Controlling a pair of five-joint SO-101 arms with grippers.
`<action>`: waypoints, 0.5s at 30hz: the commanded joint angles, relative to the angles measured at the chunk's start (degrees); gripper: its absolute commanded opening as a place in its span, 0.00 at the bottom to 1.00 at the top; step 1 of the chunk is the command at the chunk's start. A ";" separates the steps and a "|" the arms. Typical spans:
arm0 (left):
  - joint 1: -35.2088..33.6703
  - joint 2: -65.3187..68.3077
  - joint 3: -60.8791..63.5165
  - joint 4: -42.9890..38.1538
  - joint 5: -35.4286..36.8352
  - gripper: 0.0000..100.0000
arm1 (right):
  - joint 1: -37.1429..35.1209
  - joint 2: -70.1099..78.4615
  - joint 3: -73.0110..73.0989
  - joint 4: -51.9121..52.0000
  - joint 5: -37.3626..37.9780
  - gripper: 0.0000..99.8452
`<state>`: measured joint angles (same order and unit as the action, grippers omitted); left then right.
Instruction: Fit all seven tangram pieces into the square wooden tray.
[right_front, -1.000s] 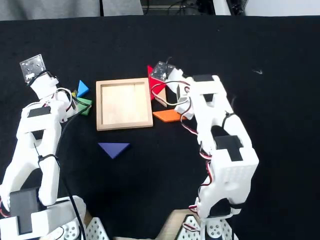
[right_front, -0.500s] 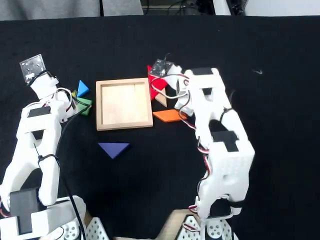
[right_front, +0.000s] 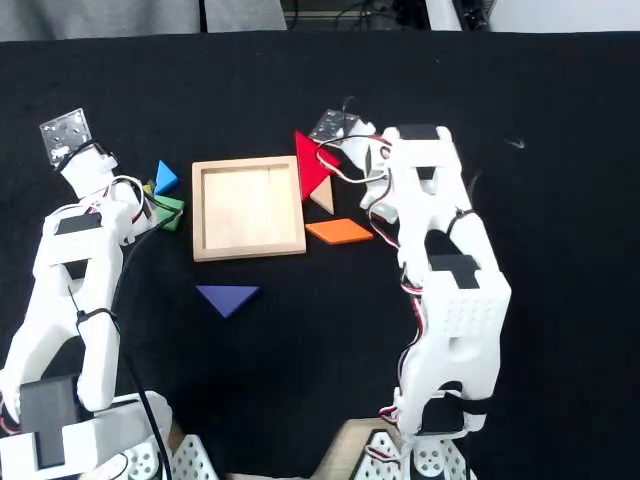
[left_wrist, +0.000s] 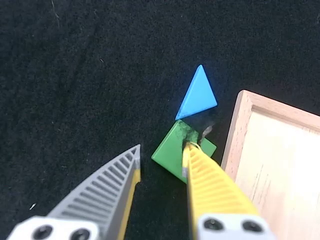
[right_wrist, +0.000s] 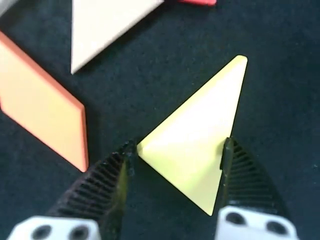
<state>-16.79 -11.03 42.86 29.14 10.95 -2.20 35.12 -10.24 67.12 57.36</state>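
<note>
The square wooden tray (right_front: 248, 240) lies with nothing in it. My right gripper (right_wrist: 177, 145) is down at the table, open around a flat yellow triangle (right_wrist: 195, 135), one finger at a corner and the other on an edge. Beside it lie a cream triangle (right_wrist: 100, 22) and an orange parallelogram (right_wrist: 40, 110). In the high view this gripper (right_front: 372, 170) sits right of the red triangle (right_front: 311, 165). My left gripper (left_wrist: 162, 150) is open over the green square (left_wrist: 172, 150), close to the small blue triangle (left_wrist: 199, 95) and the tray's left rim (left_wrist: 235, 135).
A dark blue triangle (right_front: 228, 297) lies alone in front of the tray. The cream triangle (right_front: 322, 197) and the orange parallelogram (right_front: 339, 231) sit just off the tray's right side. The black cloth stretches wide to the right and far side.
My right arm has swung right, away from the tray's far right corner, and the red triangle now shows in full. The left arm has not moved.
</note>
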 joint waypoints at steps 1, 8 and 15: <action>0.48 -0.44 -0.22 -0.88 -0.09 0.15 | 1.76 0.48 -0.84 0.35 0.79 0.25; 0.48 -0.44 -0.22 -0.88 -0.09 0.15 | 1.67 0.48 -0.84 0.35 2.46 0.29; 0.48 -0.44 -0.22 -0.88 -0.09 0.15 | 1.14 0.48 -0.92 0.44 2.81 0.29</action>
<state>-16.79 -11.03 42.86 29.14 10.95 -2.02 35.82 -10.15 67.12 59.30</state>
